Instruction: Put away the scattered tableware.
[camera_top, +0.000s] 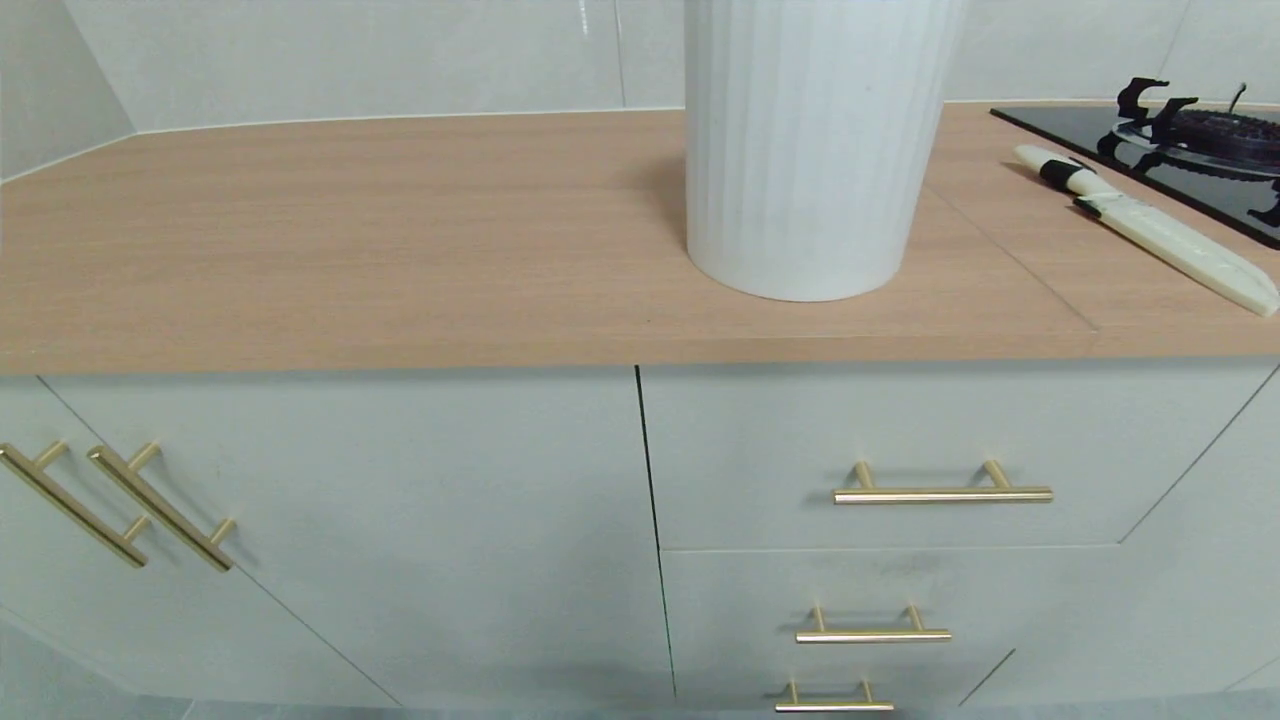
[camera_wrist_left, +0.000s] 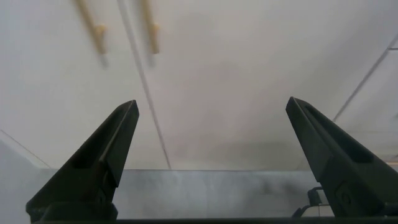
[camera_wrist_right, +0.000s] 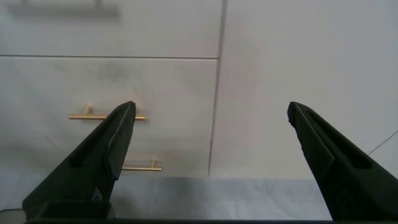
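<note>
Tiled wall (camera_top: 350, 60), pale and glossy, runs behind the whole work area and turns a corner at the far left. Below it a wood-grain countertop (camera_top: 350, 250) spans the head view from edge to edge, with a seam line crossing it on the right. Light grey cabinet fronts (camera_top: 400, 520) fill the space beneath: doors to the left, a stack of drawers to the right.

A tall white ribbed container (camera_top: 810, 150) stands upright on the countertop, right of centre. At the far right a black glass cooktop (camera_top: 1080, 125) is set into the surface, carrying a dark burner grate (camera_top: 1220, 130). The knife (camera_top: 1150, 225), cream with a black band on its handle, lies flat on the wood just beside the cooktop's near edge, handle toward the wall and well apart from the container.

Brass bar handles sit on the top drawer (camera_top: 942, 492), the middle drawer (camera_top: 872, 632) and the bottom drawer (camera_top: 833, 704).

The left gripper (camera_wrist_left: 211, 102) is spread wide with nothing between its fingers, facing a cabinet door above grey floor (camera_wrist_left: 205, 193). The right gripper (camera_wrist_right: 211, 106) is likewise spread and unloaded, facing the drawer fronts.
</note>
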